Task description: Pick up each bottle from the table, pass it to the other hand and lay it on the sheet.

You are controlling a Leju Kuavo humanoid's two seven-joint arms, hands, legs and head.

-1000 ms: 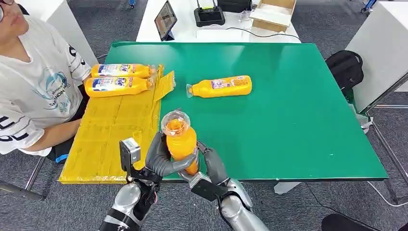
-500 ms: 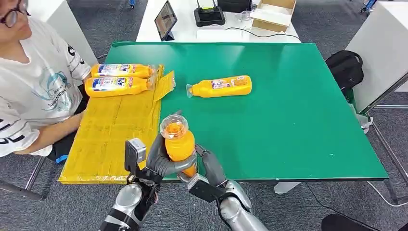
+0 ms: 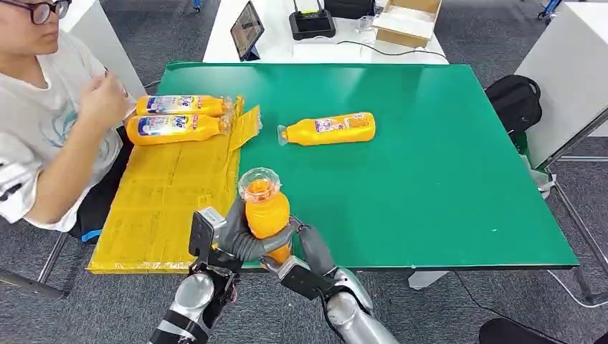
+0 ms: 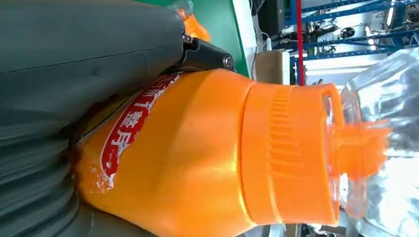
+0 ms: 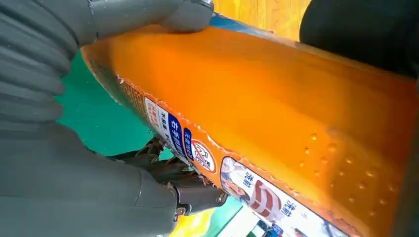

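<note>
Your held item: one orange bottle (image 3: 267, 211), upright, gripped by left hand (image 3: 240, 236) and right hand (image 3: 308, 247) together.

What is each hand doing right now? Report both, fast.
Left hand: wrapped around the orange bottle, holding it.
Right hand: also on the same bottle, gripping its lower part.

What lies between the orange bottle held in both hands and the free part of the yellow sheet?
Nothing visible. The orange plastic bottle, gripped by the left hand and right hand, is beside the yellow sheet's bare near half. The two laid orange bottles lie at its far end, by the seated person.
</note>
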